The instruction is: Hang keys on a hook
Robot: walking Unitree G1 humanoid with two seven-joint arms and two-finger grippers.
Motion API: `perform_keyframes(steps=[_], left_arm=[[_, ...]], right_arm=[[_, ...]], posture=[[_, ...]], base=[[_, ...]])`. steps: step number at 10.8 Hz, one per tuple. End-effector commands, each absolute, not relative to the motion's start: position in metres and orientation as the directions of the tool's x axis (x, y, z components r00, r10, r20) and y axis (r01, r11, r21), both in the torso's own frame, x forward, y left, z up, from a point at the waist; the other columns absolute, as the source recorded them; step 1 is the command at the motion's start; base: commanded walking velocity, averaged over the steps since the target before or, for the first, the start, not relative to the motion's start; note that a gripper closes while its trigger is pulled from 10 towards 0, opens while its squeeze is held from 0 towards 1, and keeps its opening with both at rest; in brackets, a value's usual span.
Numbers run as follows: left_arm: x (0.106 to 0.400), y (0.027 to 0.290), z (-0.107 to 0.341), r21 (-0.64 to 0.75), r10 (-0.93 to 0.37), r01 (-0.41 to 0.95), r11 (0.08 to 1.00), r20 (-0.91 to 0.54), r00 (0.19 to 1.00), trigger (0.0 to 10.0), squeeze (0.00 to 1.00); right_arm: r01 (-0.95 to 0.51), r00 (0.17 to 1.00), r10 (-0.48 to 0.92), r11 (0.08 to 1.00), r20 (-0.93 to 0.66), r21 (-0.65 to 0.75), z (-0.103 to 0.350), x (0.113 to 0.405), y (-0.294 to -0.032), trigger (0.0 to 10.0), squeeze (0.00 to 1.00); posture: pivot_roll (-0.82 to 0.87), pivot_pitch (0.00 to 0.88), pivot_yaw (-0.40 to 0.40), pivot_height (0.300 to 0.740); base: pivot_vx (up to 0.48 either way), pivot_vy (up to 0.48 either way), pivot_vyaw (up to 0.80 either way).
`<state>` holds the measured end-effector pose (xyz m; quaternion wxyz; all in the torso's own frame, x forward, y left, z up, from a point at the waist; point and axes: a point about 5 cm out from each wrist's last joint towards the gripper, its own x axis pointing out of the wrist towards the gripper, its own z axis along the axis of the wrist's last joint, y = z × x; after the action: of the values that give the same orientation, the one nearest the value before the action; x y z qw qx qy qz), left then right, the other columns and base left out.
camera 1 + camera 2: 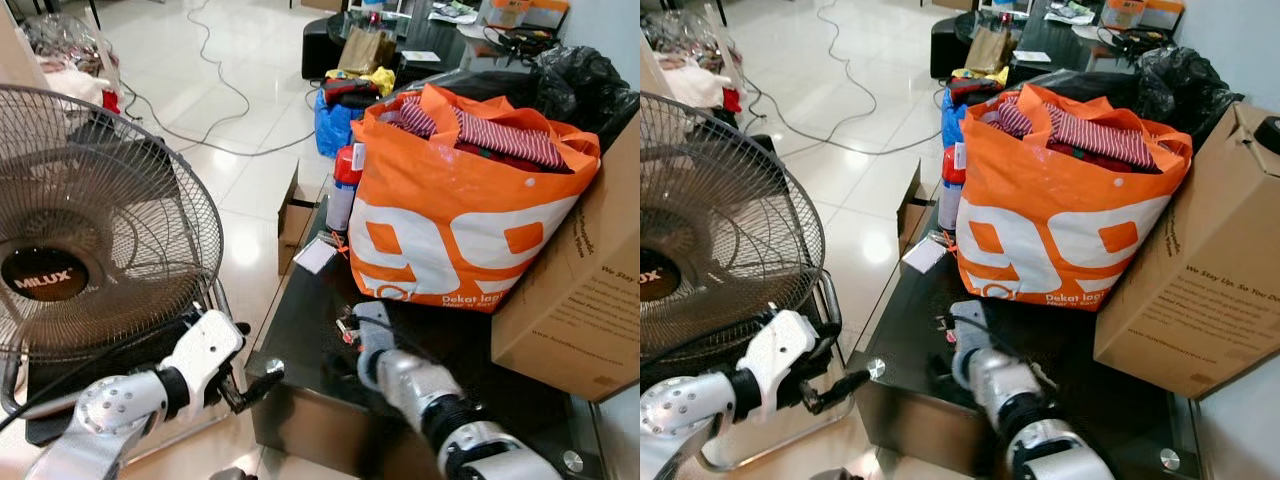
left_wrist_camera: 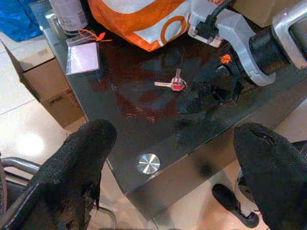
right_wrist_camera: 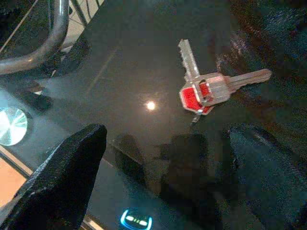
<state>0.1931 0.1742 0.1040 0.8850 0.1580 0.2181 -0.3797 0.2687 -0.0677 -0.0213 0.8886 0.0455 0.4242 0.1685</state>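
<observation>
Left eye view: black glass table (image 1: 300,340) in front w/ an orange bag (image 1: 455,215) of clothes on it, cardboard box (image 1: 580,290) on its right, spray can (image 1: 343,185) at the bag's left; a big fan (image 1: 90,250) stands on the floor to the left. Right gripper (image 1: 347,328) is low over the table's near part, just by the keys (image 1: 345,330) — fingers hard to make out here. Left gripper (image 1: 245,385) hovers off the table's near-left corner. Right eye view: same scene, the right arm reaching onto the glass in front of the bag. Left wrist view: left fingers (image 2: 72,172) spread wide apart, holding nothing; keys lie flat on the glass beyond, near the right arm. Right wrist view: keys (image 3: 208,86) — two silver blades, red head — lie flat on the dark glass ahead of the right gripper's fingers (image 3: 62,177), which are wide open and not touching them.
</observation>
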Motion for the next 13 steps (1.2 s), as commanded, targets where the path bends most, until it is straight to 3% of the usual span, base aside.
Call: perform_keyframes(steps=[1,3,5,7,8,9,11,12,13], left_arm=[[0.191,0.176,0.108,0.115,-0.600,0.738,0.665,-0.506,0.619,10.0,0.00],[0.187,0.180,0.116,0.112,-0.595,0.729,0.675,-0.502,0.628,10.0,0.00],[0.185,0.182,0.123,0.114,-0.590,0.723,0.682,-0.499,0.635,10.0,0.00],[0.177,0.182,0.124,0.074,-0.605,0.740,0.669,-0.524,0.599,10.0,0.00],[0.172,0.180,0.123,0.043,-0.625,0.759,0.650,-0.538,0.566,10.0,0.00],[0.169,0.179,0.123,0.023,-0.638,0.771,0.636,-0.547,0.543,10.0,0.00],[0.167,0.179,0.125,0.008,-0.645,0.775,0.632,-0.549,0.531,10.0,0.00],[0.167,0.178,0.126,0.004,-0.648,0.778,0.628,-0.551,0.526,10.0,0.00],[0.167,0.178,0.126,0.002,-0.649,0.780,0.626,-0.552,0.523,10.0,0.00]], right_arm=[[-0.203,0.614,0.314,0.949,-0.724,0.240,-0.018,0.275,-0.071,10.0,0.00],[-0.051,0.687,0.270,0.944,-0.674,0.327,-0.013,0.282,-0.070,10.0,0.00],[-0.025,0.732,0.249,0.940,-0.634,0.339,-0.009,0.285,-0.065,10.0,0.00],[-0.057,0.720,0.239,0.956,-0.651,0.288,-0.013,0.280,-0.059,10.0,0.00],[-0.071,0.716,0.240,0.959,-0.656,0.273,-0.014,0.279,-0.057,6.9,0.00],[-0.076,0.705,0.238,0.962,-0.668,0.263,-0.016,0.277,-0.055,4.7,0.00],[-0.069,0.698,0.250,0.956,-0.671,0.284,-0.017,0.275,-0.054,2.2,0.00],[-0.068,0.697,0.253,0.955,-0.671,0.289,-0.018,0.275,-0.053,0.0,0.00],[-0.068,0.696,0.255,0.954,-0.671,0.291,-0.018,0.274,-0.053,0.0,0.00]], posture=[[0.01,0.065,-0.085,0.740],[0.03,0.095,-0.076,0.740],[0.05,0.119,-0.073,0.740],[0.05,0.136,-0.074,0.740],[0.05,0.137,-0.076,0.740],[0.05,0.135,-0.079,0.740],[0.05,0.132,-0.077,0.740],[0.05,0.132,-0.073,0.740],[0.05,0.132,-0.071,0.740]], base=[[0.000,0.000,0.00],[0.000,0.000,0.00],[0.000,0.000,0.00],[0.000,0.000,0.00],[0.000,0.000,0.00],[0.000,0.000,0.00],[0.000,0.000,0.00],[0.000,0.000,0.00],[0.000,0.000,0.00]])
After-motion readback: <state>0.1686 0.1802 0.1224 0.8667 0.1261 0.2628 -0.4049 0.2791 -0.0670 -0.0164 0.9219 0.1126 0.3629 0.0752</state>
